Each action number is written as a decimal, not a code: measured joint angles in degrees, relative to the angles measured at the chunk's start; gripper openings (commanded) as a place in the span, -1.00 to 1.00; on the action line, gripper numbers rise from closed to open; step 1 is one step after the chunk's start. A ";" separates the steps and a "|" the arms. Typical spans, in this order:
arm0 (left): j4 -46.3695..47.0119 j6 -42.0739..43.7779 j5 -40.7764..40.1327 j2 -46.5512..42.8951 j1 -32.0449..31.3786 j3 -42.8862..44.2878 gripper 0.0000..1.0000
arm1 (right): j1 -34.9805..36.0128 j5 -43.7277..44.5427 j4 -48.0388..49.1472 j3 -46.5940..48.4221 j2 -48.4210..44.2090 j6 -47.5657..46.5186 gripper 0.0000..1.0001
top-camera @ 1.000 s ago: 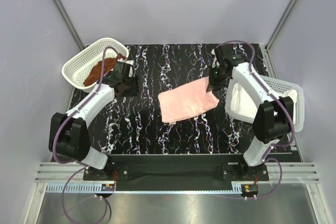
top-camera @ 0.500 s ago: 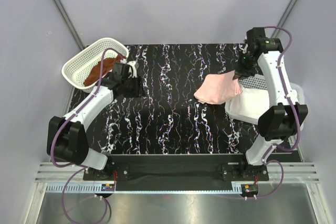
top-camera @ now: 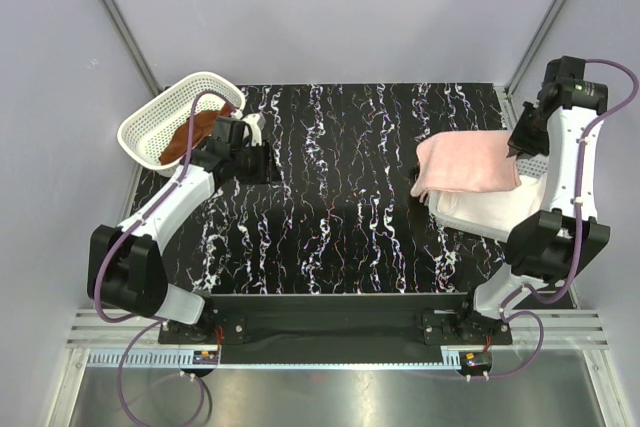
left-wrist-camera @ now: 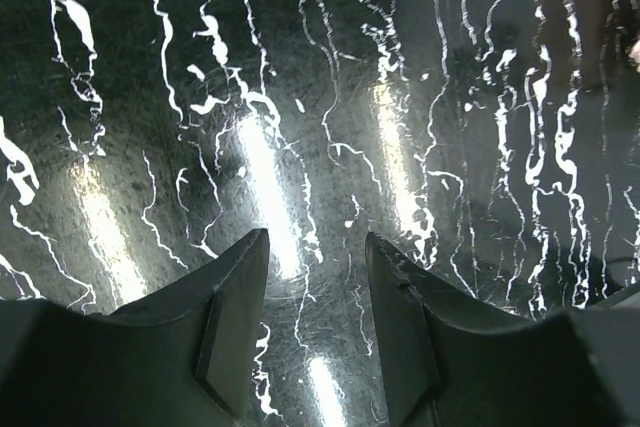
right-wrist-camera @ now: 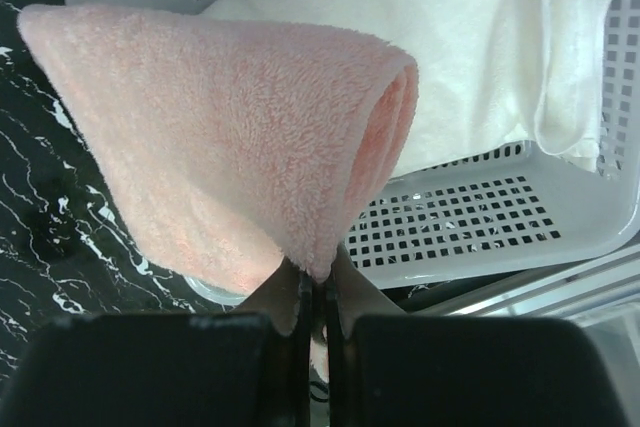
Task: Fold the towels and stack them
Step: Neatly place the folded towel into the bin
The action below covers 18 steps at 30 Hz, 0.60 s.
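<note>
Found right fingers (right-wrist-camera: 355,299) clamped on edge of folded pale pink towel (right-wrist-camera: 220,117), long axis stretched left from them across white basket (right-wrist-camera: 470,237) rim, above cream-white towel (right-wrist-camera: 480,37) inside; left fingers (left-wrist-camera: 235,287) apart, empty, far left of basket

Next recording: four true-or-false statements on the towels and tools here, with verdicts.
1. The right tool is shut on the pink towel. True.
2. The left tool holds the rust-brown towel. False: it is open and empty over the table; that towel lies in the left basket.
3. The cream-white towel lies in the right basket. True.
4. The pink towel lies spread flat on the table. False: it hangs folded from the right tool, over the right basket's rim.
</note>
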 measured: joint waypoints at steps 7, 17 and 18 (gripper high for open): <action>0.92 0.04 1.29 -1.18 -0.13 0.00 -0.10 | -4.72 0.44 0.07 -4.07 -0.61 -2.25 -0.97; 0.90 0.50 2.73 -1.18 -2.19 0.22 -0.09 | -10.84 0.90 1.55 -7.43 -1.57 -5.49 -1.00; 0.46 0.72 2.56 -1.16 -2.23 0.52 -0.08 | -11.08 0.94 1.79 -7.43 -1.53 -5.77 -1.00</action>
